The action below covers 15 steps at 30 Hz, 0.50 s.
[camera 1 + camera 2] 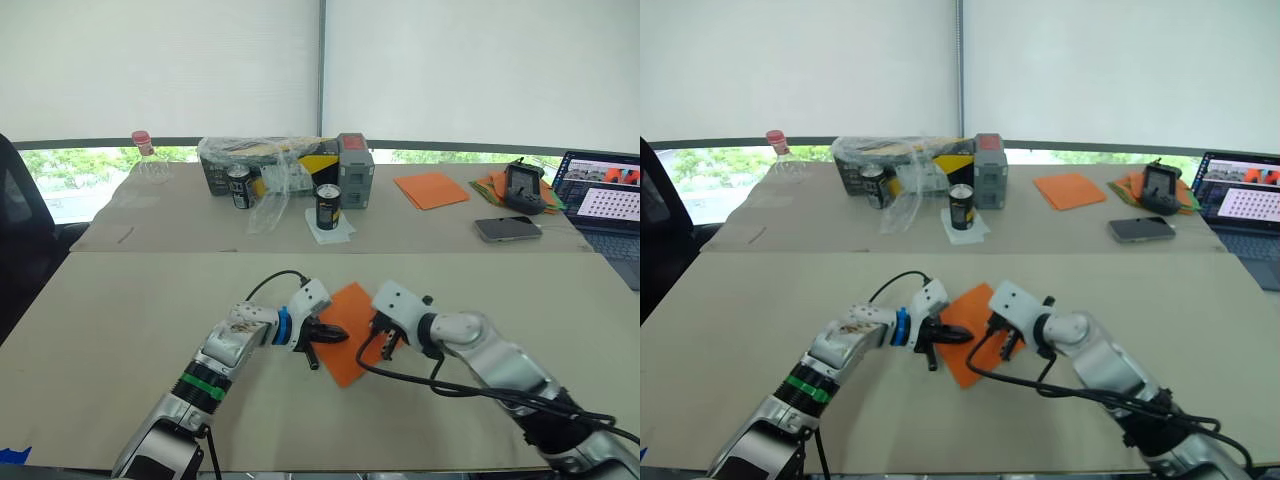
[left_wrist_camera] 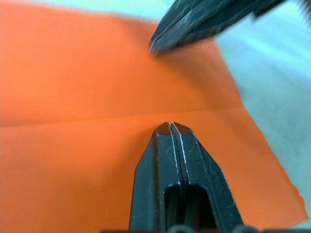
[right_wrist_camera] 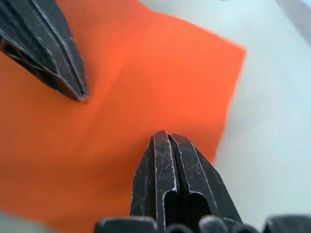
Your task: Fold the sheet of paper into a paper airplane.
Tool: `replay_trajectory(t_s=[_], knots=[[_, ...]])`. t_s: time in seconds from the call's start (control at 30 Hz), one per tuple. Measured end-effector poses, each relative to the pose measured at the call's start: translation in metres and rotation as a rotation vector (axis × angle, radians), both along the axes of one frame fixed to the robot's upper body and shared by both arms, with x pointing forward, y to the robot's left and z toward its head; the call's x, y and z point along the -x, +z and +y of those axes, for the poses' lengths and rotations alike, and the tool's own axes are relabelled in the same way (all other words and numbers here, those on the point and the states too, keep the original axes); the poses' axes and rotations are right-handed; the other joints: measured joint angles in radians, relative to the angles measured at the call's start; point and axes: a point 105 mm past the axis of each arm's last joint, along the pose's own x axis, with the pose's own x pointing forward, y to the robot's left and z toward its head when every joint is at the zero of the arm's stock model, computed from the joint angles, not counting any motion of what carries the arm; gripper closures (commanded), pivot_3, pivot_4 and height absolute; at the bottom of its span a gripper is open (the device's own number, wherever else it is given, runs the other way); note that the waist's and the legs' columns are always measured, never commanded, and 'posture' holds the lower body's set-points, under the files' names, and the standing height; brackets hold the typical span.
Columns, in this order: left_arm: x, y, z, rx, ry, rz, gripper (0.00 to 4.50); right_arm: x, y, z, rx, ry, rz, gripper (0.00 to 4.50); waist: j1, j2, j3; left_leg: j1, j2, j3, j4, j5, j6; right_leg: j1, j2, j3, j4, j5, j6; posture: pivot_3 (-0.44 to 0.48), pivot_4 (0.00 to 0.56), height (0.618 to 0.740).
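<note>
Both hands are meeting over the sheet (image 1: 352,345), which is lying flat on the near table (image 1: 120,320), a crease line running across it in the left wrist view. Left hand (image 1: 338,336) is reaching in from 9 o'clock, its fingers pressed together with nothing between them, tips resting on the orange surface. Right hand (image 1: 385,342) is coming from 3 o'clock, fingers likewise closed and empty, tips down on the paper's right part. Each wrist view is also showing the other hand's dark tip on the sheet.

Toward 12 o'clock, on the far table, two dark cans (image 1: 328,206) are standing beside a plastic-wrapped box (image 1: 270,165); their labels are too small to read. At 1 to 2 o'clock are lying an orange paper stack (image 1: 431,189), a phone (image 1: 508,229) and an open laptop (image 1: 603,200).
</note>
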Motion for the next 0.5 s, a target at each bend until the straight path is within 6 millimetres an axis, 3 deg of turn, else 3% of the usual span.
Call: replay_trajectory(t_s=[0.33, 0.5], knots=[[0.001, -0.001, 0.003, 0.014, 0.033, 0.0, 4.5, -0.005, -0.003, 0.017, -0.066, 0.039, -0.017, 4.48, -0.004, 0.0, 0.0, 0.003, 0.001, 0.0, 0.0, 0.0, 0.0, 0.001, 0.001, 0.001, 0.002, 0.0, 0.0, 0.0, 0.15, 0.739], [0.001, -0.002, 0.003, 0.017, 0.038, -0.004, 4.5, -0.006, -0.005, 0.015, -0.071, 0.043, -0.023, 4.48, -0.003, 0.0, 0.0, 0.004, 0.001, 0.001, 0.0, 0.0, 0.0, 0.001, 0.001, 0.002, 0.001, 0.0, 0.0, 0.0, 0.15, 0.739]])
